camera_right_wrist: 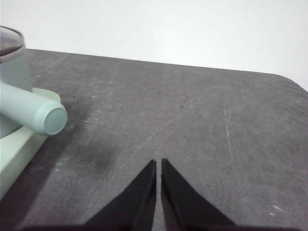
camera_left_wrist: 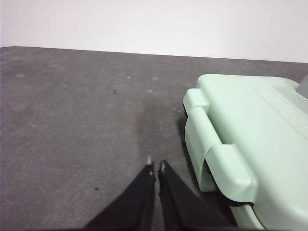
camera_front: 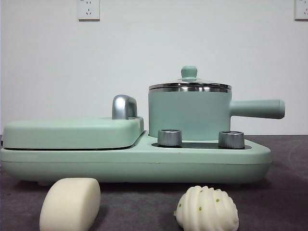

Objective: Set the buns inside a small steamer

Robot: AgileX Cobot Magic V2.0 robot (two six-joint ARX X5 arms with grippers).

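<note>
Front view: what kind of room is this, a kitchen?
Probably not a real kitchen, more like a test table set up for cooking practice. A mint-green cooker with a lidded pot sits on a dark grey table, against a bare white wall with power sockets. Two buns lie in front.

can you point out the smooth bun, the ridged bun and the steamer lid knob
smooth bun (camera_front: 70, 203), front view, middle of its rounded front face
ridged bun (camera_front: 207, 209), front view, centre of its ridged top
steamer lid knob (camera_front: 189, 71), front view, the green knob's rounded head
</note>
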